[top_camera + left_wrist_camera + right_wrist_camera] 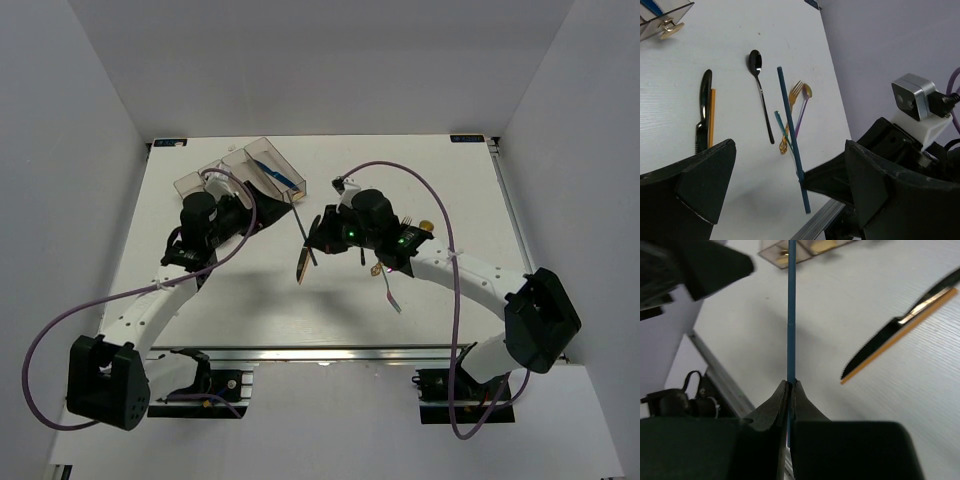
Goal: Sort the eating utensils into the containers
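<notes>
Jaws of right gripper clamp blue chopstick above table, arm bent inward; left gripper gapes wide.

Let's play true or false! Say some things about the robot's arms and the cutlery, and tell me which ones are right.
1. The right gripper has its jaws shut on a blue chopstick. True.
2. The left gripper is holding a spoon. False: its jaws are open and hold nothing.
3. The black spoon lies in a bin. False: it lies on the table, near the gold fork.
4. The black knife lies right beside a wooden chopstick. True.
5. A blue knife is in one of the bins. True.
</notes>
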